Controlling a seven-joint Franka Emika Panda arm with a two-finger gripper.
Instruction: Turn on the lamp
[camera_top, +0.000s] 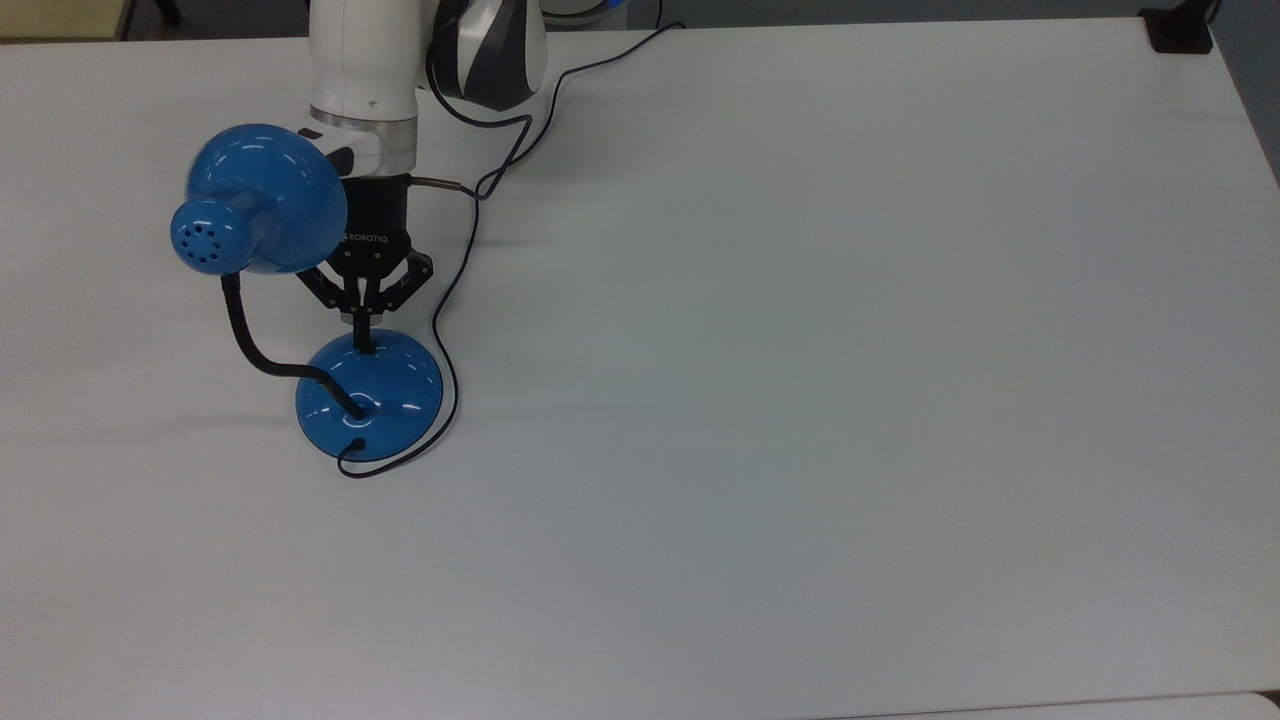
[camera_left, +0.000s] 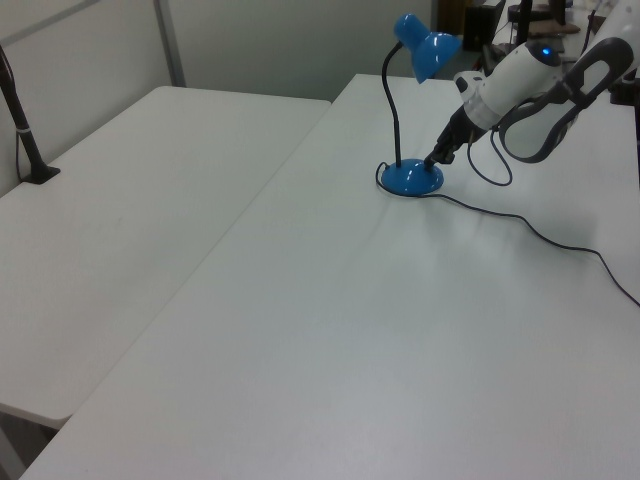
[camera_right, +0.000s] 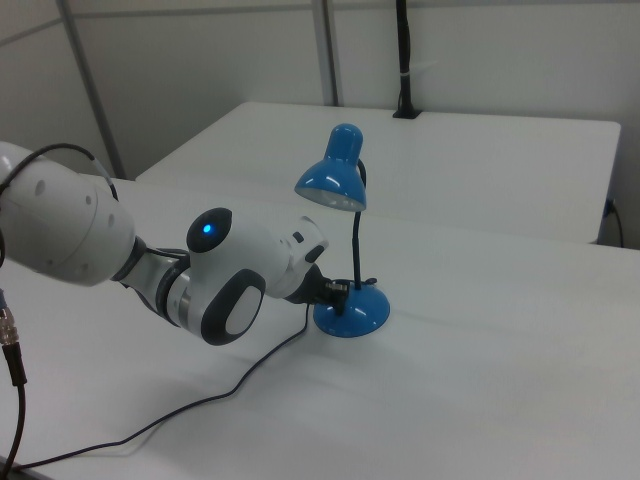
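Standing on table (camera_top: 800, 400): one lamp (camera_top: 369, 395), one gripper (camera_top: 367, 330) at base.

The white table (camera_top: 800, 400) carries a broad bare surface. A second white table (camera_left: 130, 210) stands just beside it, on the left view's left, a narrow seam running between the two. A black clamped post (camera_left: 20, 130) rises from that second table's far edge near the left view's left. Behind both tables stands a pale partition wall (camera_right: 480, 50) with upright metal rails (camera_right: 325, 50).
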